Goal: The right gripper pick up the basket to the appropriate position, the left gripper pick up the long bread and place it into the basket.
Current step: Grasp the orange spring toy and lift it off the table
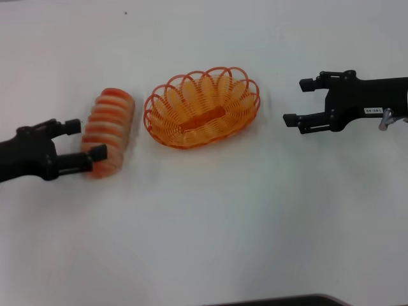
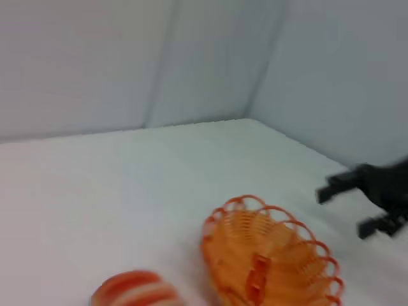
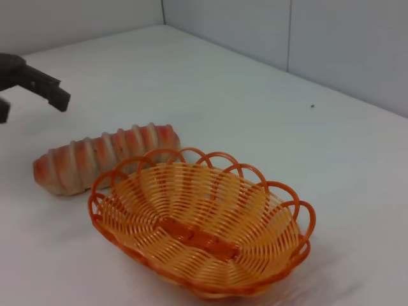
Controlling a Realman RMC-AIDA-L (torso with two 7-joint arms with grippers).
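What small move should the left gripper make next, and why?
Probably turn the wrist before closing: the left gripper is open with its fingers not yet astride the long bread, which lies on the table beside the empty basket.

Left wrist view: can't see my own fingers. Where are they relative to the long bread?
Observer: The left gripper is open. From above, its fingers are at the long bread's left side, one of them over it. I can't tell if they touch it.
Operator: Bread off the table?
Observer: No. Its full length lies on the table, left of the basket and apart from it.
Operator: Right side holding the basket?
Observer: No. The right gripper is open, off to the basket's right with a clear gap.
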